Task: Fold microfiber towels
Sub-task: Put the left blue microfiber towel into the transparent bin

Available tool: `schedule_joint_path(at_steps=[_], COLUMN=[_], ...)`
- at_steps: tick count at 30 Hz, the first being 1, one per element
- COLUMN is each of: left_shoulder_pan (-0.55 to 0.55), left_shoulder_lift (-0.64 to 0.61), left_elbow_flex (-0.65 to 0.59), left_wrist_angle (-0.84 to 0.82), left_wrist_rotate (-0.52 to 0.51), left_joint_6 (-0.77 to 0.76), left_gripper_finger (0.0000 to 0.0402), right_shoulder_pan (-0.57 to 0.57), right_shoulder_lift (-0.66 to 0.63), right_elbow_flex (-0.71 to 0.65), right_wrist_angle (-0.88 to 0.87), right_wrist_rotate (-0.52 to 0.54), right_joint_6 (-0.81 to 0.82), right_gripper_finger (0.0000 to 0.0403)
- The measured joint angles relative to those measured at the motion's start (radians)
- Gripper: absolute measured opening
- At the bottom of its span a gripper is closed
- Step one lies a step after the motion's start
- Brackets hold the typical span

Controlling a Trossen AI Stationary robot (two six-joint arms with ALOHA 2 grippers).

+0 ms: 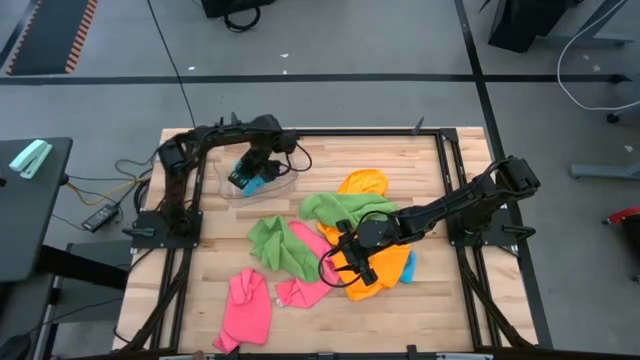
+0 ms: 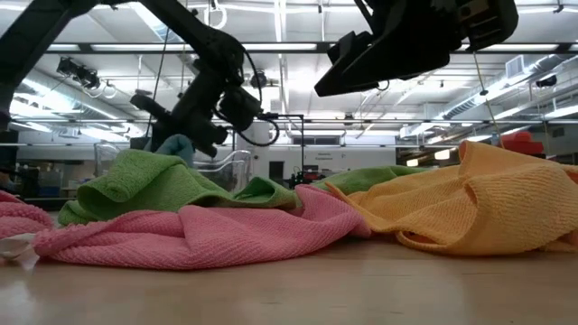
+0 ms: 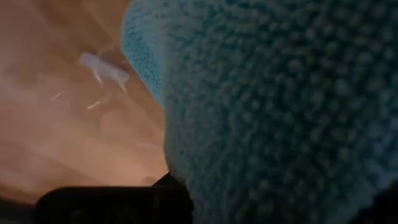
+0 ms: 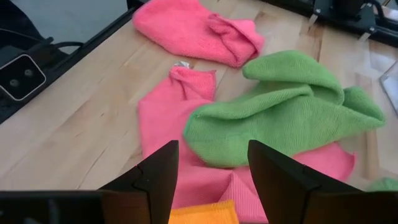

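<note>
Several microfiber towels lie loose on the wooden table: pink ones (image 1: 248, 305) (image 4: 193, 28), green ones (image 1: 275, 240) (image 4: 280, 118) and orange ones (image 1: 362, 183) (image 2: 470, 199). My left gripper (image 1: 250, 172) is at the far left, shut on a sky blue towel (image 3: 280, 112) over the clear tub (image 1: 228, 185). My right gripper (image 4: 208, 180) hovers open above the near orange towel (image 1: 380, 280), its fingers pointing toward the pink and green towels and touching nothing. My left gripper holds the sky blue towel (image 1: 254, 184) from above, slanting down. The towel bunches up in front of the fingers and hides the place of contact, so the part and the number of layers cannot be told. It hangs below the gripper (image 2: 177, 144) inside the tub's outline.
The black frame rails (image 1: 300, 132) run round the table's edges. Another sky blue piece (image 1: 408, 268) shows beside the near orange towel. Bare wood lies at the near right and far right of the table.
</note>
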Motion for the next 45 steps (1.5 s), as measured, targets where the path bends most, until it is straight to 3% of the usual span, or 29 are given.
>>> schedule_joint_path(at_steps=[12, 26, 34, 45], left_shoulder_pan=[-0.006, -0.005, -0.005, -0.005], left_shoulder_lift=[0.027, 0.047, 0.047, 0.047], left_elbow_flex=[0.004, 0.004, 0.004, 0.004], left_wrist_angle=[-0.026, -0.037, -0.014, 0.002], left_wrist_rotate=[0.017, 0.031, 0.031, 0.037], left_joint_6=[0.195, 0.212, 0.253, 0.298], left_gripper_finger=[0.0042, 0.0039, 0.006, 0.005], right_shoulder_pan=[0.002, 0.002, 0.011, 0.018], right_shoulder_lift=[-0.001, -0.001, -0.001, -0.001], right_elbow_flex=[-0.005, -0.005, -0.005, -0.005], right_wrist_angle=[-0.007, -0.008, -0.008, -0.009], right_wrist_rotate=[0.0, 0.0, 0.0, 0.0], right_joint_6=[0.015, 0.026, 0.023, 0.026], right_gripper_finger=[0.0202, 0.0202, 0.0202, 0.0202])
